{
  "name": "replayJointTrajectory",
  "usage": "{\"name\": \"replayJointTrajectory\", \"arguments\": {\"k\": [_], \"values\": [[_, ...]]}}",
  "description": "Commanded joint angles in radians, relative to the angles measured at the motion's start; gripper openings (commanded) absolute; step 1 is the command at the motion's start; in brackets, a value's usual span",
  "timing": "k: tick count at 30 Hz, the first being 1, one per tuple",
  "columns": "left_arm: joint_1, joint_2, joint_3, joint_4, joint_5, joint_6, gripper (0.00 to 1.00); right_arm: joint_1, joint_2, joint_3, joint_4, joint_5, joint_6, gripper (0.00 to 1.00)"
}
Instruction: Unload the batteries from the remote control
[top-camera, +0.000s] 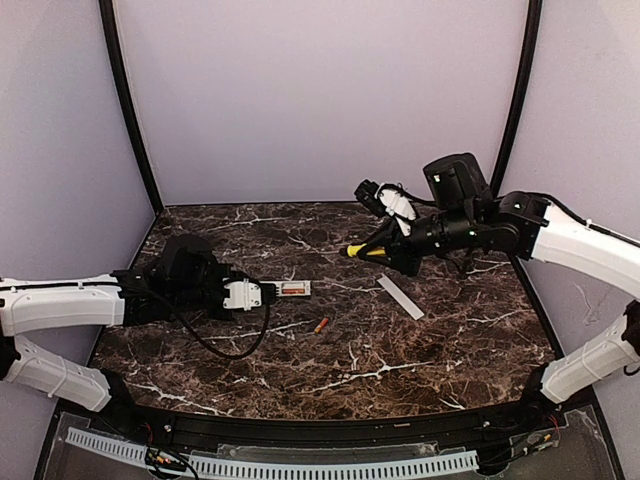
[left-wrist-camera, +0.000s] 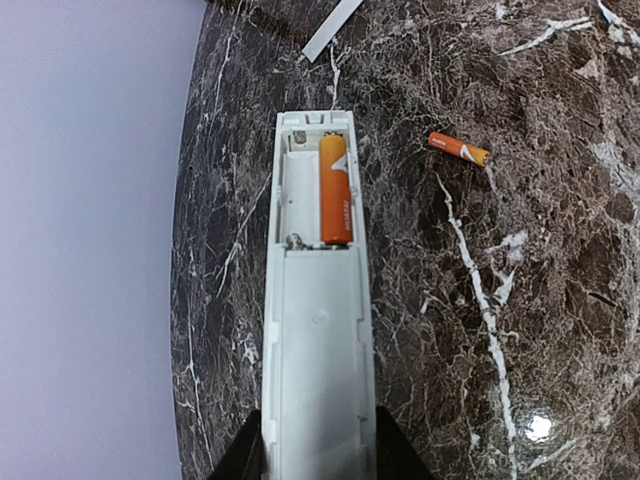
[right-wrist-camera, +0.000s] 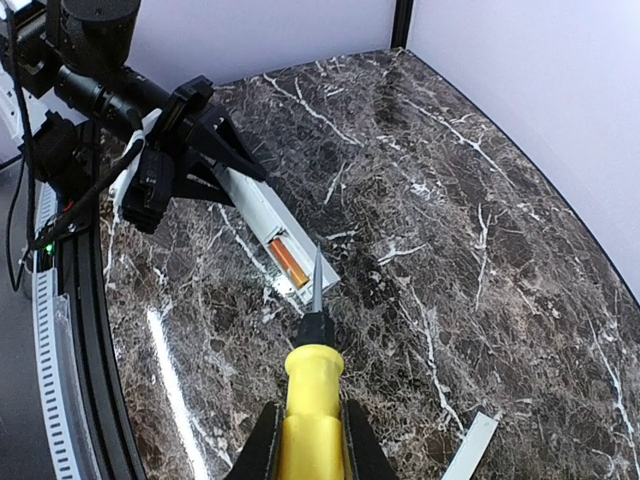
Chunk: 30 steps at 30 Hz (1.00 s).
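The left gripper (top-camera: 243, 295) is clamped tight on one end of the remote control (top-camera: 290, 289). The remote is held up well above the dark marble table (top-camera: 400, 360), at about 9 o'clock from the middle. Its back faces up and the battery slot is uncovered. One side of the slot is bare white. The other side has one orange battery in the slot (left-wrist-camera: 336, 190), lying along the remote.

The loose battery (top-camera: 321, 325) lies on the table near the free end of the remote, at about 5 o'clock from it in the top view. It does not touch the remote.

The right gripper (top-camera: 388, 252) squeezes the yellow handle of a small screwdriver (right-wrist-camera: 312, 375). The thin metal tip points at the slot end of the remote. In the top view the tool is up and away, at about 2 o'clock from the remote, with a gap between them.

A flat white strip (top-camera: 400, 296) lies on the table at 3 o'clock from the remote, under the right arm, apart from both batteries
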Motion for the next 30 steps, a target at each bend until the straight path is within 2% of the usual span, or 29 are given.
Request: {"name": "replayJointTrajectory", "arguments": {"k": [1, 5, 18, 24, 30], "values": [[0.015, -0.021, -0.043, 0.125, -0.037, -0.006, 0.0, -0.004, 0.035, 0.087, -0.091, -0.078, -0.081, 0.0], [0.018, 0.011, -0.036, 0.152, -0.116, 0.016, 0.0, -0.004, 0.059, 0.164, -0.199, -0.128, -0.137, 0.0], [0.023, 0.004, -0.023, 0.088, -0.048, -0.003, 0.0, 0.016, 0.154, 0.328, -0.446, -0.173, -0.324, 0.0], [0.022, -0.004, -0.016, 0.066, -0.016, -0.001, 0.0, 0.049, 0.218, 0.349, -0.415, -0.112, -0.37, 0.0], [0.022, -0.045, -0.05, 0.082, 0.074, 0.032, 0.0, 0.055, 0.286, 0.403, -0.412, -0.093, -0.402, 0.0]]}}
